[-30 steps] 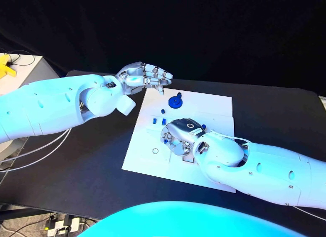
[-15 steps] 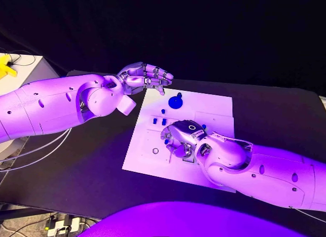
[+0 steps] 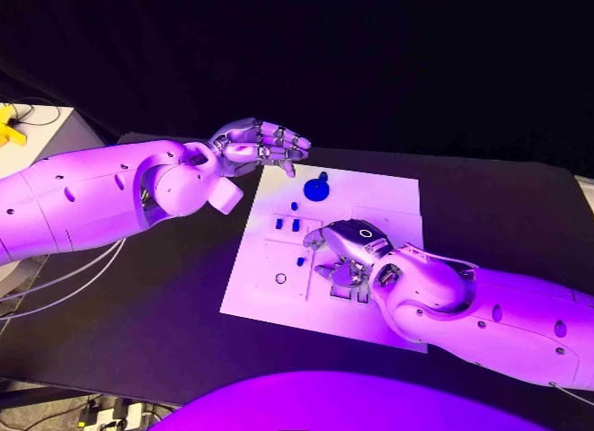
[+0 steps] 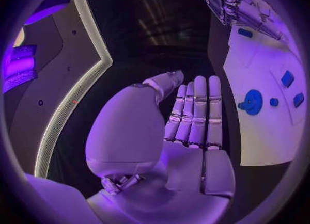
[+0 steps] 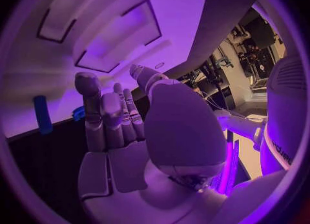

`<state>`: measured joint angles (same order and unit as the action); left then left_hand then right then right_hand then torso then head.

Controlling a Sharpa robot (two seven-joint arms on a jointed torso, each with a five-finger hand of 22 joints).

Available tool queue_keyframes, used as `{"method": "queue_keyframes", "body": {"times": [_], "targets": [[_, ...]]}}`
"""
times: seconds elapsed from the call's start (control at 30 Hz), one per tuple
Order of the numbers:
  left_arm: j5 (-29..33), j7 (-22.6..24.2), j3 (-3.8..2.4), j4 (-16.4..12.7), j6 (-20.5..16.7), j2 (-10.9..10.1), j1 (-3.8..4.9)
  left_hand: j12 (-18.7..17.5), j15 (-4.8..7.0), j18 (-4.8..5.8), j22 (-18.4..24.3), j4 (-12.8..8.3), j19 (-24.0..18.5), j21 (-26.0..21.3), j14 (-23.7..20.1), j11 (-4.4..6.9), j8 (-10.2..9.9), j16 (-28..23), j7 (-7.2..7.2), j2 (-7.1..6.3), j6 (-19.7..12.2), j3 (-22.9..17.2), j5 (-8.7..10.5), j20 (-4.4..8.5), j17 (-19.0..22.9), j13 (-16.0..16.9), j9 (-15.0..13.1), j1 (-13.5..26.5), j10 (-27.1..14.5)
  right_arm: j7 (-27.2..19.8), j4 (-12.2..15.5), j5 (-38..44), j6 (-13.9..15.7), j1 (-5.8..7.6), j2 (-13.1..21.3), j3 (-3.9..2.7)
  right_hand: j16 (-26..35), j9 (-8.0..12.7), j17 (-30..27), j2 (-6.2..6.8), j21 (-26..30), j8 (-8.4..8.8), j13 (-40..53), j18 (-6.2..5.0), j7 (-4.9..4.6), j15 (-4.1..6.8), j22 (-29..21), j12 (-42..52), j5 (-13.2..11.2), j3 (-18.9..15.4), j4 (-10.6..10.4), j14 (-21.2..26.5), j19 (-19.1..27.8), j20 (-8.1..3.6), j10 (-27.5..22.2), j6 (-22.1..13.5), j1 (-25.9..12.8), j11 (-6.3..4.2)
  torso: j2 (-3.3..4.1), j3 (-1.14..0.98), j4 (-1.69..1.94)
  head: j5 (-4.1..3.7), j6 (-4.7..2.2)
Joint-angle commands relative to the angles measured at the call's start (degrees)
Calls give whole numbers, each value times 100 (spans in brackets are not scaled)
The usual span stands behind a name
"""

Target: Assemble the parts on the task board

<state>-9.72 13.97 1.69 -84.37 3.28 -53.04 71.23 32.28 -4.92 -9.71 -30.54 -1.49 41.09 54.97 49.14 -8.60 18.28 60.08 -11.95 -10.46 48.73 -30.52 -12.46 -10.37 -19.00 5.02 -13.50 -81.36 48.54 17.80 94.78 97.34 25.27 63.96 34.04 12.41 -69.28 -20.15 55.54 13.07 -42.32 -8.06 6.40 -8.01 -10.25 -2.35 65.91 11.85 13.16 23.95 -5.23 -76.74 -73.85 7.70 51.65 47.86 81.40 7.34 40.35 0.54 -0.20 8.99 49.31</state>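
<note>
the black table (image 3: 155, 296) is big and dark. the white task board (image 3: 375, 193) lies flat on it, in the middle, turned a little. small blue parts are on the board: a round blue part (image 3: 316, 189) near the far end, and little blue pieces (image 3: 288, 224) closer to the middle. one more tiny blue piece (image 3: 301, 262) sits lower down.

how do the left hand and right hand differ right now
The left hand hangs off the task board, beside its far left corner; the right hand is low over the board's middle. The left hand's fingers lie straight and close together in its wrist view, while the right hand's fingers point down at the board. Both look empty.
</note>
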Motion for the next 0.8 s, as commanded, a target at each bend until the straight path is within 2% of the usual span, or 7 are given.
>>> {"method": "queue_keyframes", "body": {"times": [0.03, 0.17, 0.33, 0.5, 0.6, 0.63, 0.8], "targets": [[38, 18, -4, 4, 105, 3, 5, -6, -5, -73, 9, 6, 28, -32, -39, -17, 36, -36, 4, 29, -52, 38, 6, -9, 6, -7, 9, -9, -43, 41, 166, -84, 310, 72, 186, -21, -87, -14, 41, 12, -131, -49, 18, -7, 14, 42, 63, 144, -14, -19, -56, -39, -107, -27, 46, 69, 63, -42, -4, 0, -7, -41, -47], [42, 18, -4, 17, 108, 3, 5, -6, -5, -73, 9, 6, 28, -32, -39, -17, 36, -36, 4, 29, -52, 38, 6, -9, 6, -7, 9, -9, -43, -94, 446, -401, 367, 207, 598, -85, -377, -22, 374, 49, -731, -123, 32, 91, 41, 96, 362, 464, -12, 156, -155, -323, -412, -89, 287, 242, 68, -101, -6, -2, -14, -97, -94], [53, 20, -1, 35, 115, 13, 3, -6, -5, -73, 9, 6, 28, -32, -39, -17, 36, -36, 4, 29, -52, 38, 6, -9, 6, -7, 9, -9, -43, -370, 582, -899, -2, 466, 1099, -149, -719, -4, 881, 144, -1413, -151, -39, 207, 79, 138, 711, 600, -73, 465, -259, -646, -723, -144, 546, 382, 1, -150, -9, -5, -28, -128, -139], [58, 23, 2, 47, 123, 24, 1, -6, -5, -73, 9, 6, 28, -32, -39, -17, 36, -36, 4, 29, -52, 38, 6, -9, 6, -7, 9, -9, -43, -542, 453, -1021, -320, 657, 1413, -170, -775, -3, 962, 240, -1521, -168, -82, 227, 100, 148, 771, 587, -167, 461, -319, -704, -776, -155, 578, 442, -96, -165, -19, -6, -52, -143, -169], [63, 19, 4, 53, 127, 29, -1, -1, -6, -74, 15, 11, 31, -41, -41, -17, 41, -37, 4, 32, -54, 46, 7, -11, 8, -8, 10, -8, -42, -573, 331, -976, -447, 709, 1498, -175, -749, 3, 918, 282, -1472, -161, -114, 221, 99, 145, 750, 552, -220, 424, -346, -693, -765, -156, 524, 446, -128, -161, -9, -15, -47, -145, -176], [64, 18, 5, 57, 130, 31, -1, -1, -6, -74, 15, 11, 31, -41, -41, -17, 41, -37, 4, 32, -54, 46, 7, -11, 8, -8, 10, -8, -42, -583, 276, -949, -482, 721, 1506, -176, -744, 9, 911, 282, -1468, -154, -140, 224, 85, 135, 750, 519, -307, 388, -369, -692, -766, -151, 473, 445, -141, -146, -8, -16, -46, -150, -177], [67, 15, 6, 66, 141, 37, -3, -1, -6, -74, 15, 11, 31, -41, -41, -17, 41, -37, 4, 32, -54, 46, 7, -11, 8, -8, 10, -8, -42, -601, 131, -852, -589, 731, 1446, -173, -711, 24, 856, 265, -1366, -133, -192, 209, 76, 121, 704, 461, -436, 274, -405, -675, -743, -139, 384, 439, -117, -131, -3, -13, -37, -157, -178]]}}
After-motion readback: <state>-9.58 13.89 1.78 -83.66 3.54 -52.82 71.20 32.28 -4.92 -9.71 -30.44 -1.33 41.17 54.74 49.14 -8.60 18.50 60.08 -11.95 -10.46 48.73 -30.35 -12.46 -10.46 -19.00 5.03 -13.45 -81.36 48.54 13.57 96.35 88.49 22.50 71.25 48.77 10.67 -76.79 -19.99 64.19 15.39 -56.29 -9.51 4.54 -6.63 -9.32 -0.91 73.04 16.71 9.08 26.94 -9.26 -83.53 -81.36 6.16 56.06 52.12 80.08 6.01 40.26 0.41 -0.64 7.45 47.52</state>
